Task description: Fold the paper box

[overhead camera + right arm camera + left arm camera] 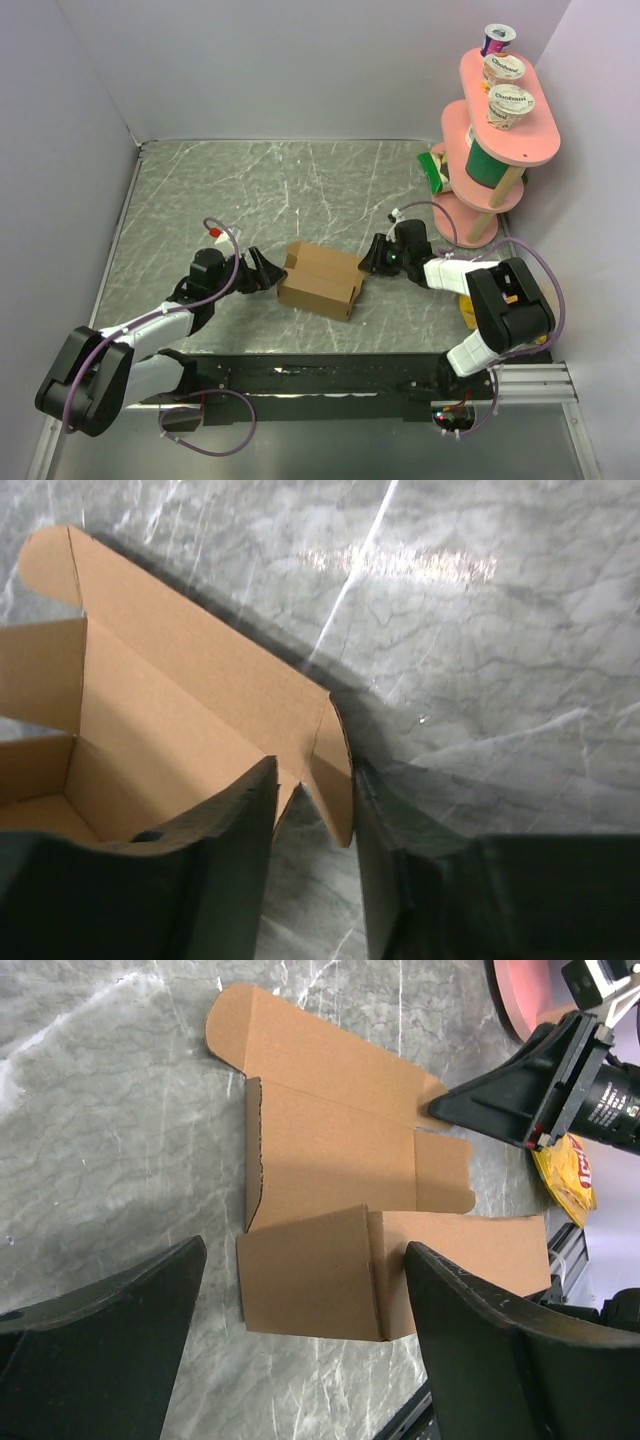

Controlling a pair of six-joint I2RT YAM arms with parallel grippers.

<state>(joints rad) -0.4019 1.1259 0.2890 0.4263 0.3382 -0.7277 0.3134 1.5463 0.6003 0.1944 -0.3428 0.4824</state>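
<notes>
Paper box [322,280] lay half folded | left claw [273,272] wide apart beside it | right claw [366,261] apart around its flap [330,770], likely to pinch

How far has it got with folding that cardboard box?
Done: the paper box has some walls standing. In hand: the right gripper straddles an end tab, though a firm pinch is unclear; the left gripper hovers open beside the box. Left: the long lid flap lies open, untucked.
</notes>
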